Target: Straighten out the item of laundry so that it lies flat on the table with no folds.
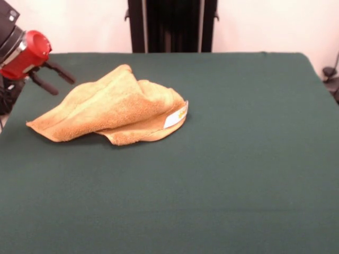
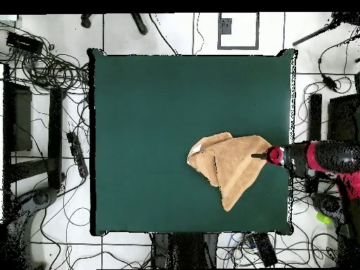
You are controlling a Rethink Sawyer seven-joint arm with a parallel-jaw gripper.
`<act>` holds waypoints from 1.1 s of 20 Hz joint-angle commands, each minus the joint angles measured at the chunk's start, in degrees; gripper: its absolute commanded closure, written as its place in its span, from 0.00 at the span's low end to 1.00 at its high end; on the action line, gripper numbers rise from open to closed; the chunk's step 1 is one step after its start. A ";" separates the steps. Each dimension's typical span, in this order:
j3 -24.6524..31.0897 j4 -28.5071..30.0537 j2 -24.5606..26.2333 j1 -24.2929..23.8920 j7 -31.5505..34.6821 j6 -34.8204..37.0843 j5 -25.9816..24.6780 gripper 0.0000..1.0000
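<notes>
- The towel (image 1: 114, 106) lies bunched and folded over itself on the green worktop (image 1: 238, 159), toward one side edge, with its white tag (image 1: 176, 116) showing at the rounded lower fold.
- The tool (image 1: 53, 77) hangs just off the towel's raised corner, tilted, its two dark fingers (image 1: 59, 72) spread apart and holding nothing.
- In the overhead view the tool (image 2: 261, 155) sits at the towel's (image 2: 228, 165) edge nearest the arm.
- The step in hand looks like an approach for a grasp; flattening is not yet done.
- The next move likely calls for pinching one outer corner and drawing it outward so the top layer unfolds, without dragging the whole cloth.
</notes>
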 commanded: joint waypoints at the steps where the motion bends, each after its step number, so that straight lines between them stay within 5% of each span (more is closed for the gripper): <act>1: -1.52 -4.37 2.60 2.47 -24.69 1.83 -6.22 0.00; 22: -2.96 2.51 5.63 -3.53 -26.72 -4.38 -10.71 0.00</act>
